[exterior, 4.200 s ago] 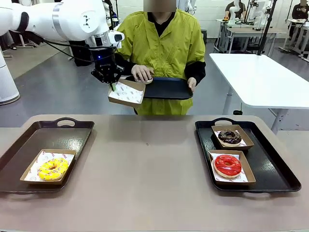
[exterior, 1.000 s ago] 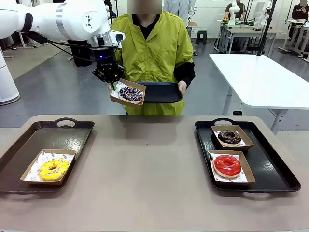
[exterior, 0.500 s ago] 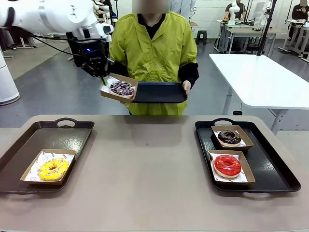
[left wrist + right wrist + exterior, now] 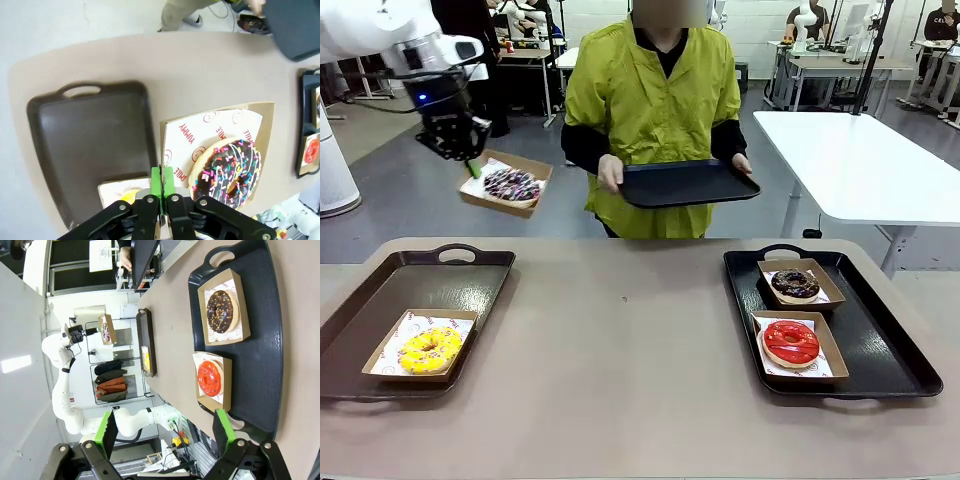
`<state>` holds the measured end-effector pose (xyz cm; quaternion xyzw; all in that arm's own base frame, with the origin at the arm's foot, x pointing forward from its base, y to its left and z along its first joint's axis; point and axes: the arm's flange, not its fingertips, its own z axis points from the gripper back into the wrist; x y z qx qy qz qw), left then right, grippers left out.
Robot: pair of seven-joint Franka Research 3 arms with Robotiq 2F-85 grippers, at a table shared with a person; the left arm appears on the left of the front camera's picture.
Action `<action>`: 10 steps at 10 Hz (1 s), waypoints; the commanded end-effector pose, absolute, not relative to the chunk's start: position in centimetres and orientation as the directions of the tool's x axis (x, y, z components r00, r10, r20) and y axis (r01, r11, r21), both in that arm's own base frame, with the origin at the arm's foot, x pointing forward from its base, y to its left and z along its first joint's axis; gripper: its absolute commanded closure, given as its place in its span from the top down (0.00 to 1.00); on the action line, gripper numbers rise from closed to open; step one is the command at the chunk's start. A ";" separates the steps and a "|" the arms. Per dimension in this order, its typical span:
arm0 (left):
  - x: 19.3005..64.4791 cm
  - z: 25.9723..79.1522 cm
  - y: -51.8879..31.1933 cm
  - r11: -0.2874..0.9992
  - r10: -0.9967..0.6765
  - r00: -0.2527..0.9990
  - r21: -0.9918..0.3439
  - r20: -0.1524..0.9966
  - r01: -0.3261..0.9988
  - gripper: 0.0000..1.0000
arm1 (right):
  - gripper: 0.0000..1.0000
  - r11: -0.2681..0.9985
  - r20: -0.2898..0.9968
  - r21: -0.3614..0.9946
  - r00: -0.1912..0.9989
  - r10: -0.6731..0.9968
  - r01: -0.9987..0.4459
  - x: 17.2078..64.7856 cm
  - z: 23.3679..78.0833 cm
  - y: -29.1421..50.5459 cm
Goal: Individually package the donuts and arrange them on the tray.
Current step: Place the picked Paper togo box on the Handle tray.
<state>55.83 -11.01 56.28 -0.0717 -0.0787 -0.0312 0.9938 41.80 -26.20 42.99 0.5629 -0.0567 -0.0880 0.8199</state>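
Counter: tan counter [image 4: 630, 350] with a white table and other workbenches in the room behind it.
Left tray: dark tray [image 4: 450, 275] at the counter's left; a cardboard box [image 4: 382, 365] with the yellow donut [image 4: 430, 348] sits at its near end, the far end bare.
Right tray: black tray [image 4: 880, 345] at the right, carrying two boxes in a line; the chocolate donut [image 4: 795, 284] is in the far one, the red donut [image 4: 791, 341] in the near one.
Left claw: left claw [image 4: 470, 166] is raised above and beyond the left tray's far edge, green pads pressed together on the rim of a tilted box [image 4: 535, 165]; the wrist view shows the pinch on the box's edge [image 4: 162, 181].
Sprinkled donut: dark donut with coloured sprinkles [image 4: 511, 184] lies in that lifted box on printed paper [image 4: 200, 137].
Right claw: right claw [image 4: 162, 432] is held off to the side of the right tray with its fingers spread and nothing between them.
Person: stands at the far side in a yellow-green coat, both hands holding a black tray [image 4: 685, 183]; it looks bare, though its surface is hard to see from this angle.
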 end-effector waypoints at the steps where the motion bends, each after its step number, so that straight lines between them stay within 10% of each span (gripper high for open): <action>1: 53.8 54.6 -8.2 0.985 -0.060 0.982 -0.146 0.179 0.087 0.01 | 1.00 0.351 -0.008 0.933 0.981 -0.195 0.078 41.8 43.0 -26.4; 10: 55.9 45.4 1.0 1.000 -0.015 0.998 -0.005 0.057 0.016 0.01 | 1.00 0.351 -0.008 0.933 0.981 -0.195 0.078 41.8 43.0 -26.4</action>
